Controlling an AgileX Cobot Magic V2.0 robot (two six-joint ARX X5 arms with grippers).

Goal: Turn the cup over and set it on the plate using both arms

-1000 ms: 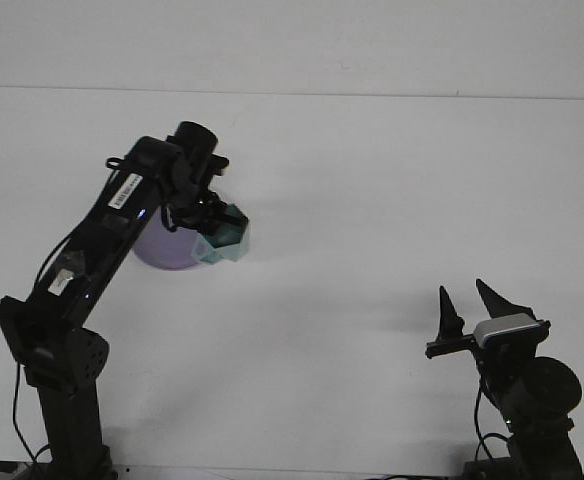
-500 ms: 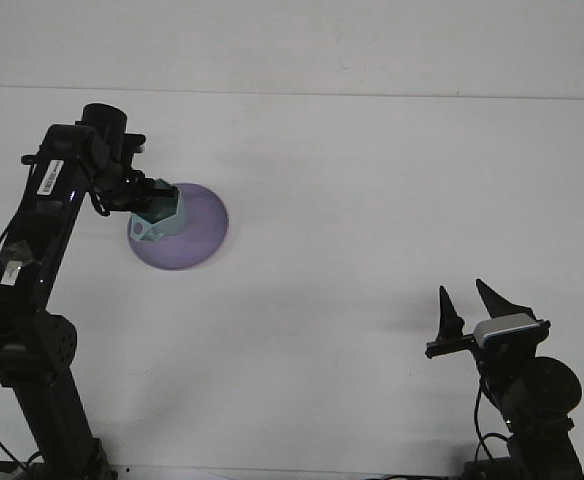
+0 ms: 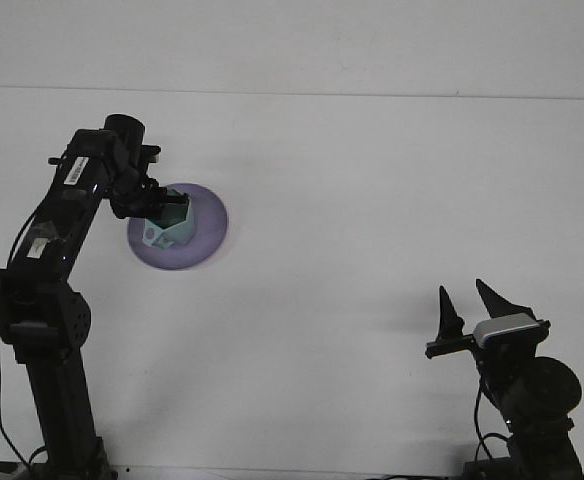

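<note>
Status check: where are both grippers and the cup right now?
Left gripper shut on cup, over the purple plate. Right gripper open, holding nothing, parked far right. Nothing in the way.

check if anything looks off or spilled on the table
Nothing stands out. The left gripper holds the teal cup over the purple plate, with no spill visible. The right gripper waits open, away from them.

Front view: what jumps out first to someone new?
The left arm reaches over the purple plate at the table's left, its left gripper at a pale teal cup that sits over the plate. The right gripper is idle at lower right, jaws open and pointing up, nothing in them. The white table is otherwise bare.
</note>
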